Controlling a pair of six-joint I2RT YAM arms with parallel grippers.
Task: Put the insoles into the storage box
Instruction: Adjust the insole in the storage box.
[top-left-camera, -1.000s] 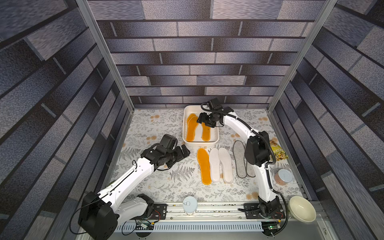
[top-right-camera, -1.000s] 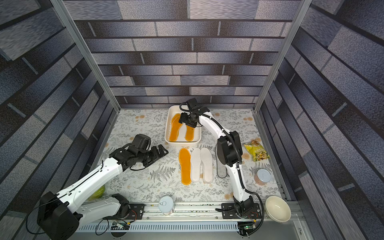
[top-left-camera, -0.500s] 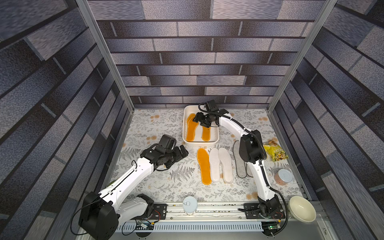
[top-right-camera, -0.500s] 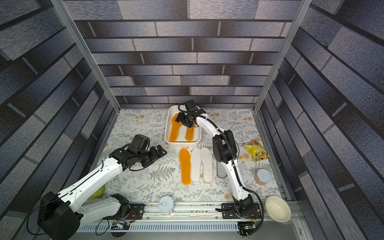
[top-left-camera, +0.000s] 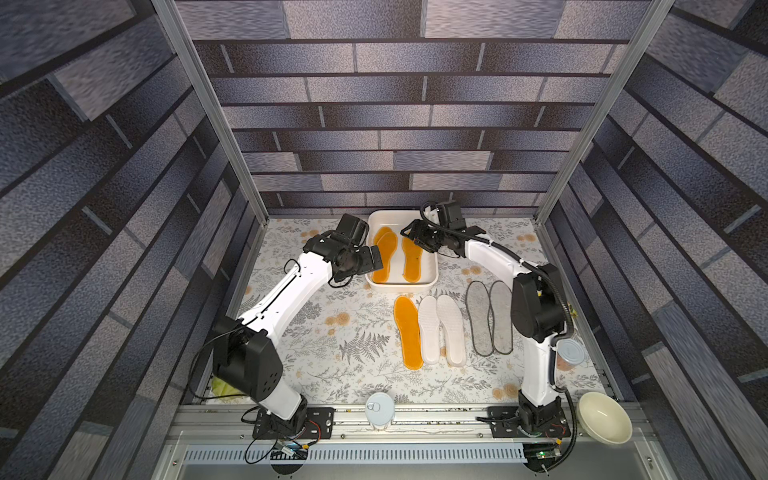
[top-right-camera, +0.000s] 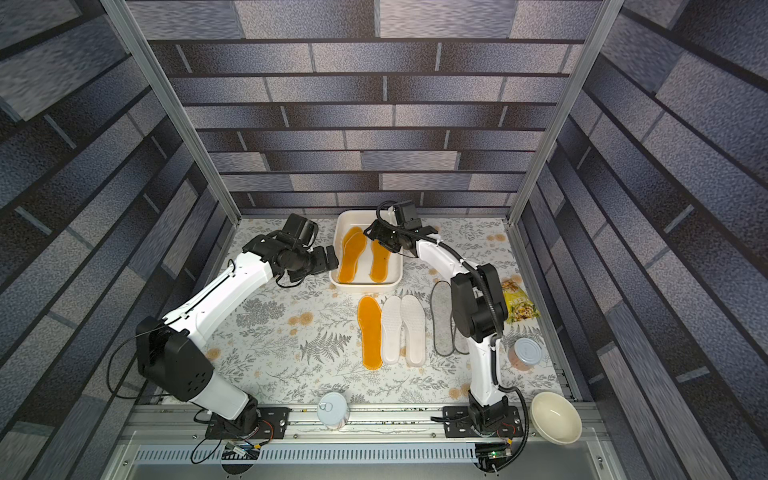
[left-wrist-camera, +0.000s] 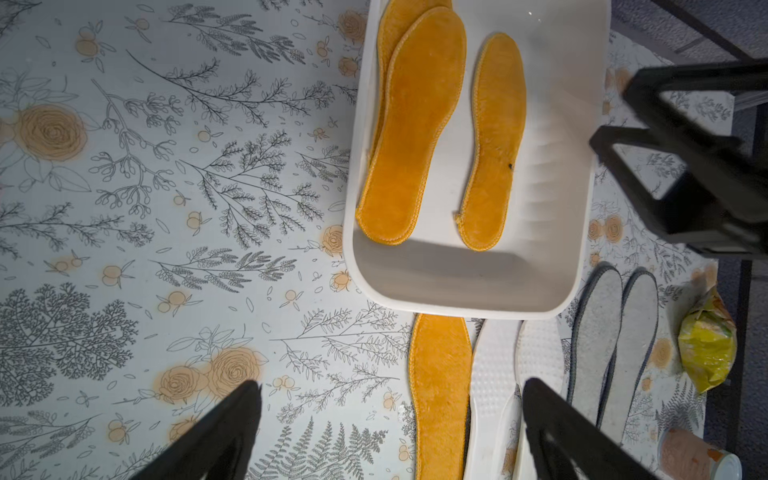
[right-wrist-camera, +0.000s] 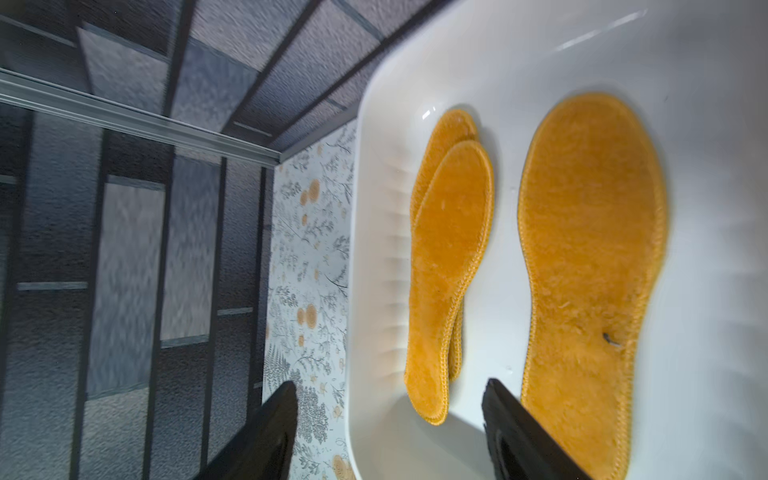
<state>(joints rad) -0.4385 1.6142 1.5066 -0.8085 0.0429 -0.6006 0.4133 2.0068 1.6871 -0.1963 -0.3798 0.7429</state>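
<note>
The table's covered in a pale cloth printed with grey ferns and orange flowers (top-left-camera: 332, 332). A cream round bowl (top-left-camera: 604, 423) sits at the front right corner. A silver pull-tab tin can (top-left-camera: 379, 408) stands upright mid-front, right by the aluminium rail (top-left-camera: 449, 419). Another can with a pinkish-orange side (top-right-camera: 524, 353) stands on the right, and a crinkly yellow snack packet (top-right-camera: 517, 307) lies just behind it. Grey brick-pattern wall panels (top-left-camera: 374, 124) all round.

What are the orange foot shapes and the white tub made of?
The orange foot-shaped insoles look like plush fabric, matte: fuzzy pile, stitched edges. The white rectangular tub is probably hard plastic, glossy: light glints on its smooth wall.
</note>
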